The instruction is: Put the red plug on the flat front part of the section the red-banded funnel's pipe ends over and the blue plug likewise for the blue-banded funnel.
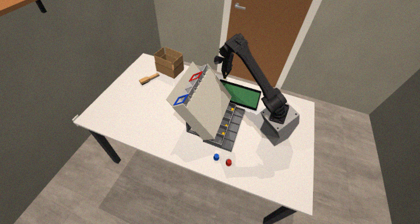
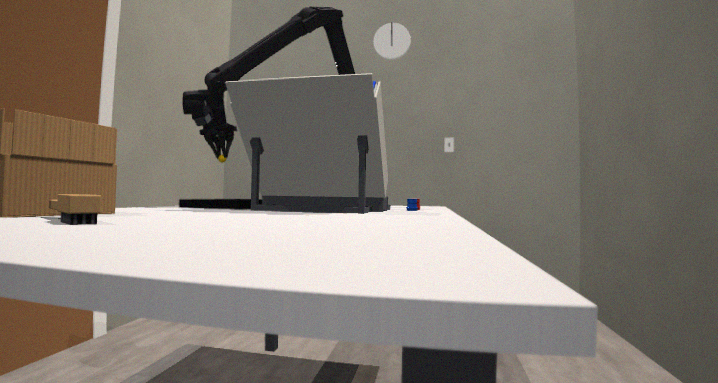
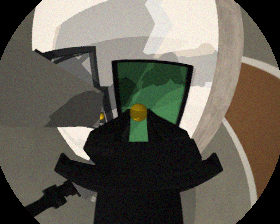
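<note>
My gripper (image 1: 224, 76) (image 2: 221, 155) (image 3: 138, 112) is shut on a yellow marble (image 2: 221, 158) (image 3: 138, 112), high above the table beside the cover. Below it is the green marble tray (image 1: 248, 98) (image 2: 210, 203) (image 3: 166, 77), where I see no marbles. The beige cover (image 1: 205, 108) leans over the pipes and hides them. The red band (image 1: 200, 74) marks a funnel at the far end, the blue band (image 1: 185, 99) one at the near end. Three marbles lie in separate sections (image 1: 234, 127) below the cover. The blue plug (image 1: 216, 157) (image 2: 412, 204) and red plug (image 1: 229, 162) stand on the table.
A wooden crate (image 1: 168, 65) (image 2: 60, 179) stands at the back left, with a brush (image 1: 148, 78) (image 2: 78, 201) near it. The sloped apparatus rises between the brush and the arm's base (image 1: 280, 121). Both plugs are near the table's front edge.
</note>
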### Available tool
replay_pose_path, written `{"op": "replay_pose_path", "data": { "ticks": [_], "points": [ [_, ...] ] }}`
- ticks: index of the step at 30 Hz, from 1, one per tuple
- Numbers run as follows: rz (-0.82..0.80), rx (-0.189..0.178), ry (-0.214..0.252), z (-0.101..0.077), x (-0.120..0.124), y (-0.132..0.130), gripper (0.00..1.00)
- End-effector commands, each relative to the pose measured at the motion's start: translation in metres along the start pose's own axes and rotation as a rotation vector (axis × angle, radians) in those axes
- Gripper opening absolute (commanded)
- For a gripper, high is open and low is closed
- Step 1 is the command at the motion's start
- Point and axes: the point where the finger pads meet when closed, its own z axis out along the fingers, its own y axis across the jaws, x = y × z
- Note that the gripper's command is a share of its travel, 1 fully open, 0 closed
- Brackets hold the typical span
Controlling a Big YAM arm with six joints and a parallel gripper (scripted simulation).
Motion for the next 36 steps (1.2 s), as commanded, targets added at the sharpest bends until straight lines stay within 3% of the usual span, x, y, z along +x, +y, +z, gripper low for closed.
{"op": "replay_pose_path", "data": {
  "ticks": [1, 21, 36],
  "points": [
    [-0.003, 0.004, -0.007, 0.0009, -0.0012, -0.0044, 0.00],
    [-0.006, -0.002, 0.007, 0.0012, -0.0011, -0.0036, 0.00],
    [-0.005, 0.006, -0.008, 0.0050, 0.0000, -0.0055, 0.00]
  ]
}}
